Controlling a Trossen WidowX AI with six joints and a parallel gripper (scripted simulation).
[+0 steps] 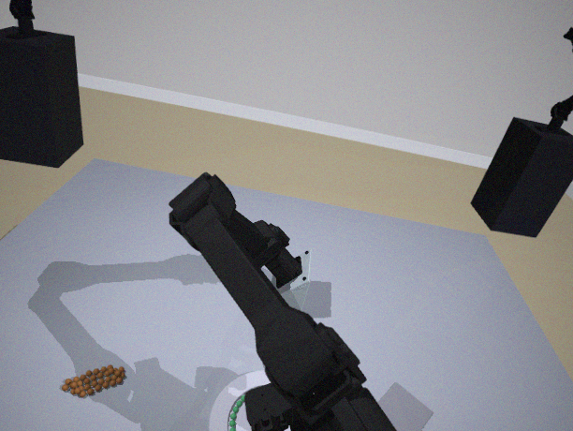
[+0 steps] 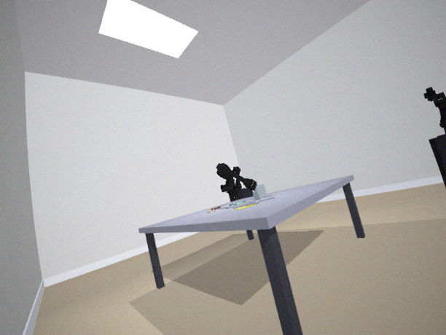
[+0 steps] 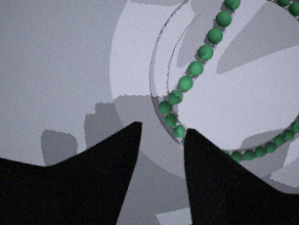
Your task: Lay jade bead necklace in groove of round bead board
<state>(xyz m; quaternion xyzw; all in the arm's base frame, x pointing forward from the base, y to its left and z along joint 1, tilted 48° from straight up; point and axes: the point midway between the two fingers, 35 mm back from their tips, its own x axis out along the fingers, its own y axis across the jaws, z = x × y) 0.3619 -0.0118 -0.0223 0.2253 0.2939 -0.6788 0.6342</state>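
Note:
The jade bead necklace (image 1: 232, 415) (image 3: 195, 67) lies on the round bead board (image 1: 220, 412) (image 3: 128, 64). In the wrist view one stretch of it runs nearly straight across the inside of the ring groove, from the top to the lower left. From there beads curve along the lower groove edge to the right, partly hidden by the right finger. My gripper (image 3: 162, 132) is open, its fingers a modest gap apart with nothing held. The fingertips are over the board's lower left, the right one beside the last visible beads there. The arm covers much of the board in the top view.
A heap of orange-brown beads (image 1: 95, 379) (image 2: 216, 208) lies left of the board. A pale translucent panel (image 1: 298, 297) (image 2: 260, 191) stands by the arm. A flat grey square (image 1: 404, 405) lies to the right. A yellow item (image 2: 245, 207) shows in the exterior view.

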